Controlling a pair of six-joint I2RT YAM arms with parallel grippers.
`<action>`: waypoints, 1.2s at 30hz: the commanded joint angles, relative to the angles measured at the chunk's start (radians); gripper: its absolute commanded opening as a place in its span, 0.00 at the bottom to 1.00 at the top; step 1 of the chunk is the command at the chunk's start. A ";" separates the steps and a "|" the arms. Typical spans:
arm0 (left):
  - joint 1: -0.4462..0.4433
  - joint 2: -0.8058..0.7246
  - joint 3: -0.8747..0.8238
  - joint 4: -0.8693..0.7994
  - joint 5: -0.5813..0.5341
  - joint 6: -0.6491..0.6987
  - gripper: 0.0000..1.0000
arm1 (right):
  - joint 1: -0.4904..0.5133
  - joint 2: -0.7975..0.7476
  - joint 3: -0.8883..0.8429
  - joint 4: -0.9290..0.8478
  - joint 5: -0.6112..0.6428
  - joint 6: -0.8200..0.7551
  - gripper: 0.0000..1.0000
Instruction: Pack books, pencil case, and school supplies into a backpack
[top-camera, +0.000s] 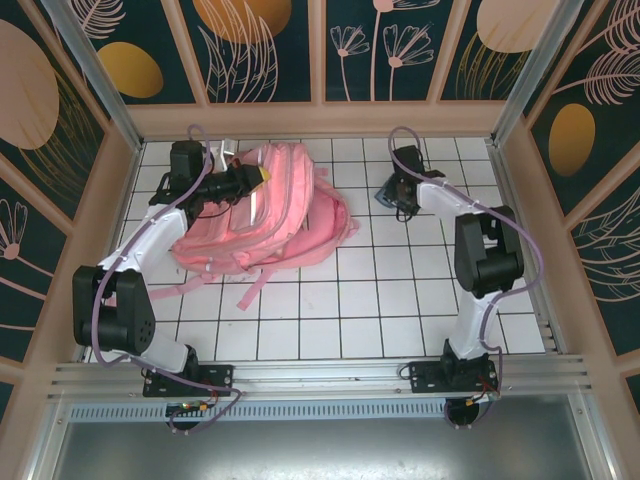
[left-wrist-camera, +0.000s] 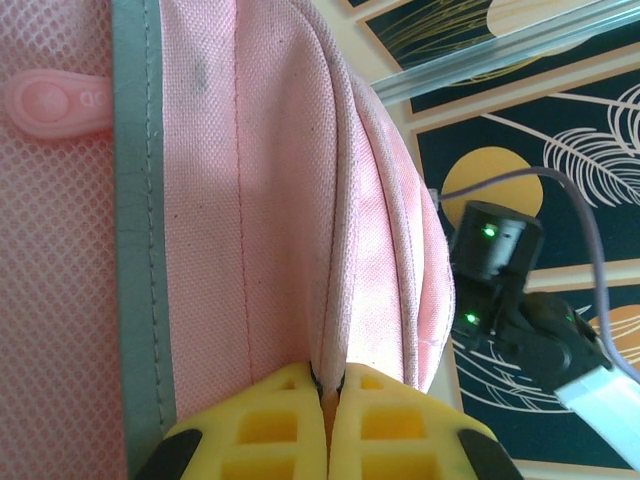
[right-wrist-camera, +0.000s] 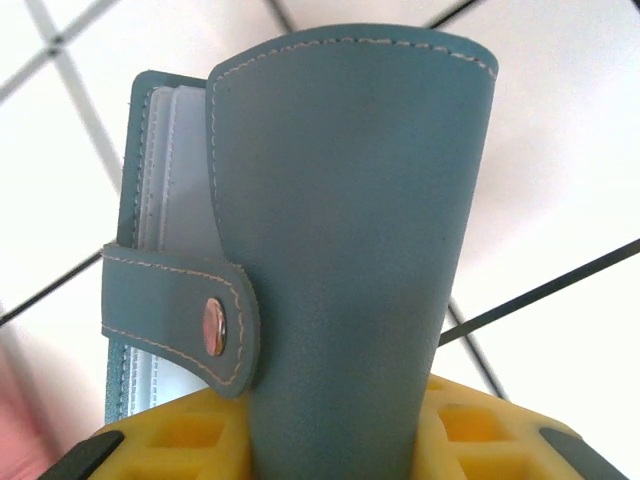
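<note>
Left gripper (left-wrist-camera: 328, 388) pinches the woven backpack (left-wrist-camera: 270, 200) fold; right gripper (right-wrist-camera: 340, 425) clamps the stitched pad (right-wrist-camera: 350, 200).
Smooth white tiles (right-wrist-camera: 560, 150) surround it (snap closed).

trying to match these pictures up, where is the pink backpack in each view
top external: the backpack lies left of centre on the table.
left wrist: its pink fabric covers the left and middle.
right wrist: a pink blur bottom-left, beside the teal wallet, may be it.
shared landmark: the left gripper, shut on a backpack fold, in top and left wrist.
</note>
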 joint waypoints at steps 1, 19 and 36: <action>-0.003 -0.057 0.009 0.084 0.013 -0.023 0.00 | 0.072 -0.093 -0.014 0.004 -0.024 -0.019 0.33; -0.003 -0.096 -0.033 0.091 0.013 -0.031 0.00 | 0.423 0.078 0.063 -0.022 -0.024 -0.040 0.35; -0.003 -0.100 -0.052 0.065 -0.006 -0.008 0.00 | 0.385 -0.097 0.012 0.016 -0.019 -0.081 0.94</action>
